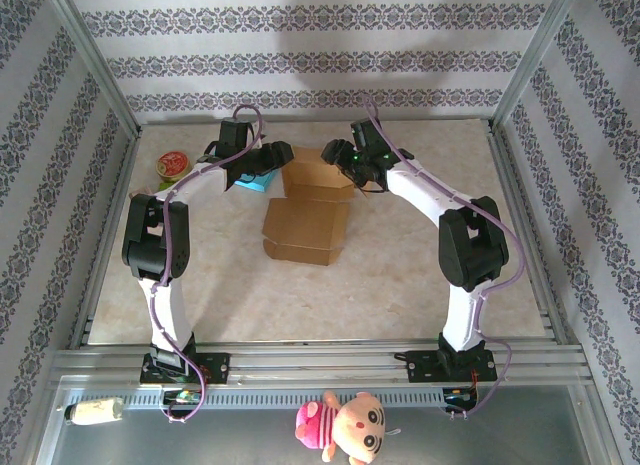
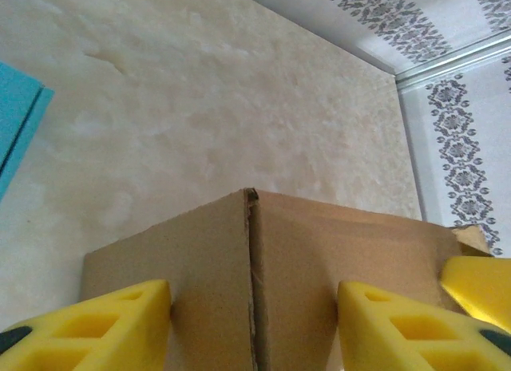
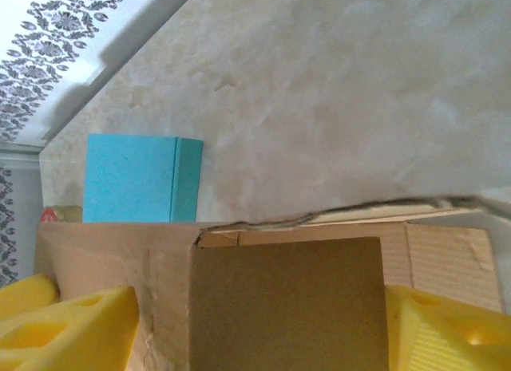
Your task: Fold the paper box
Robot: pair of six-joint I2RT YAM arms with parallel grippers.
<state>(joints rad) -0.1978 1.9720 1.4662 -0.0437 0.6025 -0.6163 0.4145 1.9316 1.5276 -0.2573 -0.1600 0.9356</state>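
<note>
The cardboard box (image 1: 318, 177) sits on the bench (image 1: 420, 275) towards its far edge, about midway across; both arms reach in over it, one from each side. A flat cardboard piece (image 1: 305, 230) lies just on the near side of the box, touching it or very close; whether the two are joined I cannot tell.

The left gripper (image 1: 262, 165) is at the box's left end; in the left wrist view its yellow fingers (image 2: 104, 323) stand moderately apart, and a folded corner of the box (image 2: 303, 251) with a vertical seam rises in the gap between them; the jaws are not closed on anything, and whether the pads touch the cardboard cannot be told.

The right gripper (image 1: 345, 157) is at the box's right end; in the right wrist view its fingers (image 3: 76, 327) stand wide apart over a darker brown panel of the box (image 3: 287, 307); a strip of lighter cardboard shows between that panel and the left-hand finger, so nothing is clamped.

A light-blue box (image 1: 255, 183) lies on the bench just left of the cardboard box, beneath the left gripper; it also shows in the right wrist view (image 3: 132, 179), beyond the cardboard edge. A round tub (image 1: 172, 165) with a red and green top stands near the bench's left edge, well apart from the cardboard box.
</note>
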